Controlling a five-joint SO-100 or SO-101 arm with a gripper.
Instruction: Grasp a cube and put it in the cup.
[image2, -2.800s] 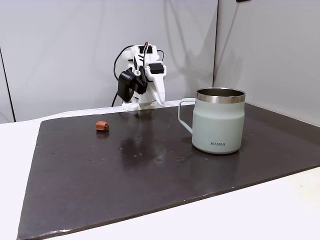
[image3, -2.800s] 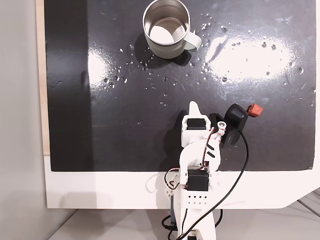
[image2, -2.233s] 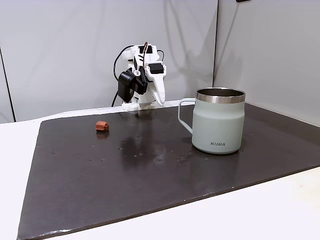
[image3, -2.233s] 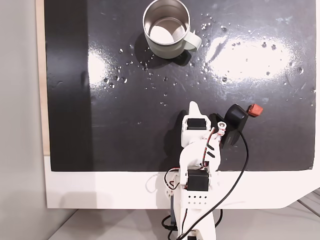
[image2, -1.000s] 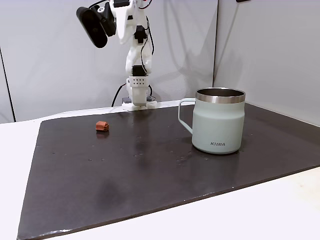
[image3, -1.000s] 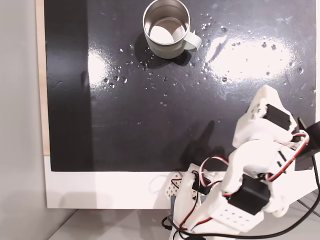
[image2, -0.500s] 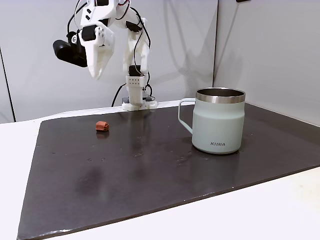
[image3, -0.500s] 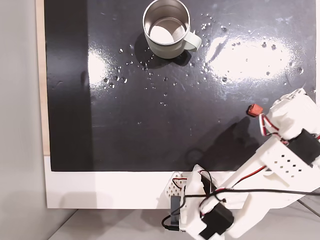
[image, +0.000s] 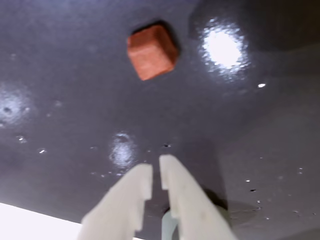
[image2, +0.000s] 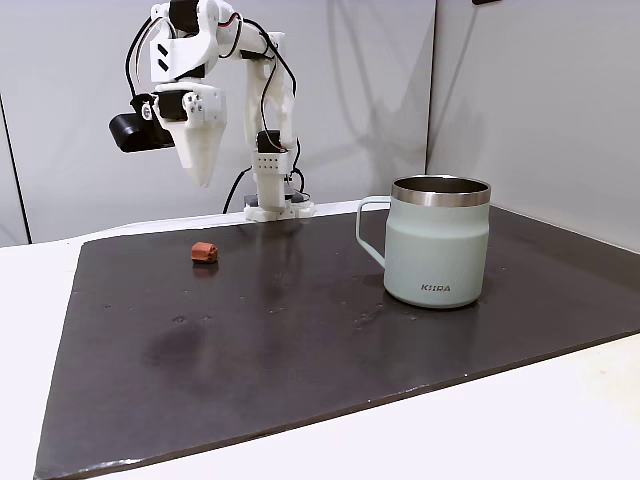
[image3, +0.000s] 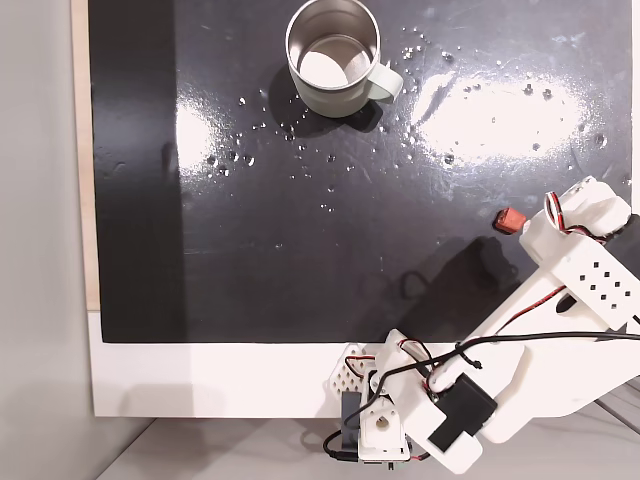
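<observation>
The arm (image2: 265, 70) is reared up high over the back of the dark mat (image2: 300, 330), bent over at the top so that its claw (image2: 202, 180) points straight down, well above the surface. Seen from the side, the two pale fingers taper to one tip with no gap I can make out; in the wrist view the claw (image: 156, 172) has its fingers (image: 131, 192) nearly together, only a thin slit between them, and nothing is held in it. The cube (image2: 204, 252), a small reddish-brown block, lies on the mat below the claw and a touch to the right of it in the side view, clear of everything else. From the wrist it sits ahead of the fingertips, the cube (image: 151, 51) tilted a bit with a bright glare spot just beside it on the glossy mat. From above, the cube (image3: 510, 219) peeks out just to the left of the white arm housing (image3: 580, 260), near the mat's right edge. The cup (image2: 438, 240), a pale green mug with a steel rim and its handle turned toward the arm, stands upright well apart from the cube on the other side of the mat; from above the cup (image3: 312, 92) is open-mouthed. Small droplets or specks are scattered across the mat.
</observation>
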